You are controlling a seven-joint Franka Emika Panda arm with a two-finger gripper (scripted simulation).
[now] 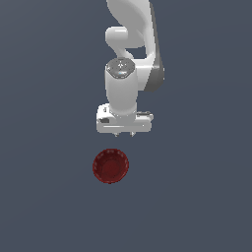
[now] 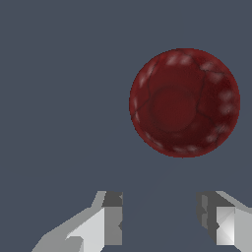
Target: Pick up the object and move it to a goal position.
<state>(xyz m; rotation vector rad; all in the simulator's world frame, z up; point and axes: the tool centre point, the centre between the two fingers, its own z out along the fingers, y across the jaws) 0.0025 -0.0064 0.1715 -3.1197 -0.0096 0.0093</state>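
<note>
One item of the task is on record: a dark red bowl [image 1: 110,166], round and shallow, sitting upright on the grey tabletop [image 1: 44,197].

Position: in the exterior view the bowl lies just below the claw [image 1: 124,134] in the picture and a little toward the exterior view's left of it. The two are apart; nothing touches the bowl.

Claw: spread. In the wrist view both fingers [image 2: 112,219] show with a wide bare gap between them, and nothing is pinched. The bowl [image 2: 184,102] appears whole in that view, ahead of the fingertips rather than between them, so the claw is not yet lined up over it.

Contents: the bowl holds nothing. Its inside is glossy and faintly mottled, with pale highlights around the wall and a darker flat centre. No other container is visible.

Progress, as judged from these views:
- Approach: under way, claw near the bowl but offset.
- Grasp: not done.
- Lift: not done; the bowl rests on the tabletop.
- Carry to goal: not done. No goal marker shows in either view, so its place cannot be told.

Remaining: centre the claw over the rim, descend, pinch, lift, carry.
</note>
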